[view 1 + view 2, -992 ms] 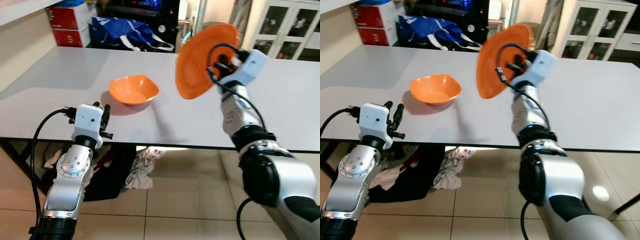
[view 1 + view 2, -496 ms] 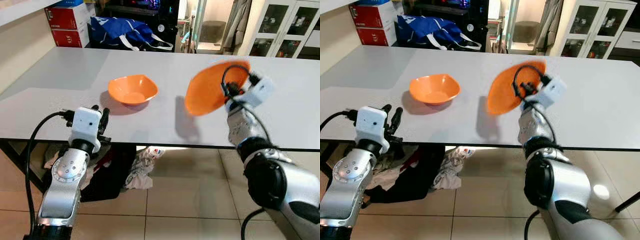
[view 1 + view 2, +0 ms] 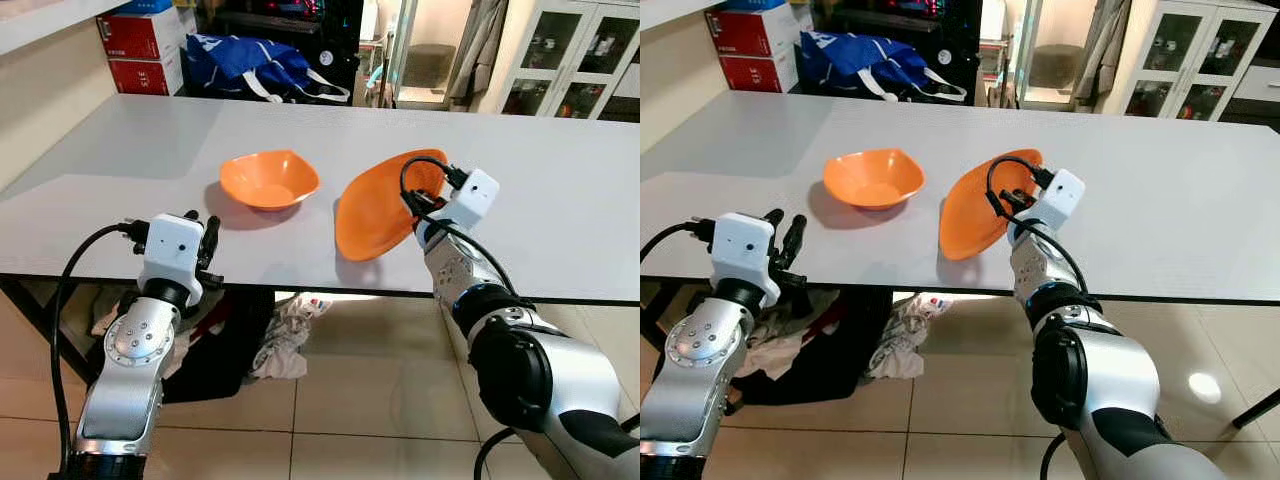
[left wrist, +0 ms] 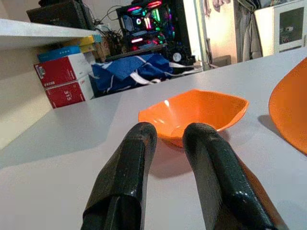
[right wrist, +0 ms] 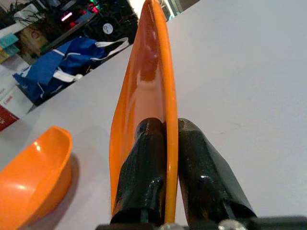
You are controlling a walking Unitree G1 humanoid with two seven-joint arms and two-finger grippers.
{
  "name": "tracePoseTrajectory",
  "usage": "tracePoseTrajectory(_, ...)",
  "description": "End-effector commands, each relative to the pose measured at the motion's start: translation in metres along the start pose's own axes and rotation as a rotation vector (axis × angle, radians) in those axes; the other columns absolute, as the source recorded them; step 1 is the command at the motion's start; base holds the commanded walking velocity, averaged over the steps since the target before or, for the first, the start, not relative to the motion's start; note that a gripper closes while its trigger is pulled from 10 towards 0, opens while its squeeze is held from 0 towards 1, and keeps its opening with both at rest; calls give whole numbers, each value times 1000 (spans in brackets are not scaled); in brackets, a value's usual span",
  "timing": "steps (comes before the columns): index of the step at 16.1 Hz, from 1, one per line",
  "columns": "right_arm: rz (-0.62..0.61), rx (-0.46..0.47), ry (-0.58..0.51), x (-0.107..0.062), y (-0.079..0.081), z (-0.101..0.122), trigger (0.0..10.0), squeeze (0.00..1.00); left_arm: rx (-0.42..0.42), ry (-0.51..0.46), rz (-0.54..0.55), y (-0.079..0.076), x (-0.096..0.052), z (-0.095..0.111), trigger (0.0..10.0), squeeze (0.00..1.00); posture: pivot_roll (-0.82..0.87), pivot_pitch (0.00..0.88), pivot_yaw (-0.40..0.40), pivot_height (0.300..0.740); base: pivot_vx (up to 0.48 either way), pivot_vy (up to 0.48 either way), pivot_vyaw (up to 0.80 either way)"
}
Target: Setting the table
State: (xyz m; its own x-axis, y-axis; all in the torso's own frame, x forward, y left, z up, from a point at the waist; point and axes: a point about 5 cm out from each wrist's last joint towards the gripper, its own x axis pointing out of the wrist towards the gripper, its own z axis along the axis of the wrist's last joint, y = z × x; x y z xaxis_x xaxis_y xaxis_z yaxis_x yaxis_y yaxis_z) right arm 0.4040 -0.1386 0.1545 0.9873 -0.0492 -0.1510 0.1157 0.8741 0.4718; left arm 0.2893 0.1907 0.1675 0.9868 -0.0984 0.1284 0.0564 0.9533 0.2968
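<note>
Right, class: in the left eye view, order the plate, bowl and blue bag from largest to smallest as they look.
1. Blue bag, though it sits farther back, so its true size is unsure.
2. Plate, tilted.
3. Bowl.

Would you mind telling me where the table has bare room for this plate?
Bare table runs right of the right gripper and behind the tilted orange plate it pinches. It is tighter between the plate and the orange bowl, and between the bowl and the left gripper.

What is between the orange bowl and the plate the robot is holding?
Nothing: just bare white table between the orange bowl and the tilted plate, seen in the left eye view.
</note>
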Motion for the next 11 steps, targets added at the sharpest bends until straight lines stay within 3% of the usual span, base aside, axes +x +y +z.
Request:
tracePoseTrajectory(1,-22,-42,24,-1,-7,-5,0,0,-1,0,-2,-2,-2,1,10000,0,155,0,-31,740,0,0,0)
tracePoseTrajectory(7,-70,-194,57,-4,-18,-15,0,0,2,2,0,-1,-5,2,10000,0,165,0,-33,740,0,0,0)
tracePoseTrajectory(9,-77,-202,67,-5,-18,-18,0,0,4,5,0,0,-6,2,10000,0,168,0,-33,740,0,0,0)
tracePoseTrajectory(10,-81,-223,73,-6,-19,-20,10000,0,7,6,0,-1,-7,2,10000,0,174,0,-33,740,0,0,0)
tracePoseTrajectory(11,-85,-223,74,-6,-19,-21,10000,0,7,7,0,-1,-7,3,10000,0,175,0,-33,740,0,0,0)
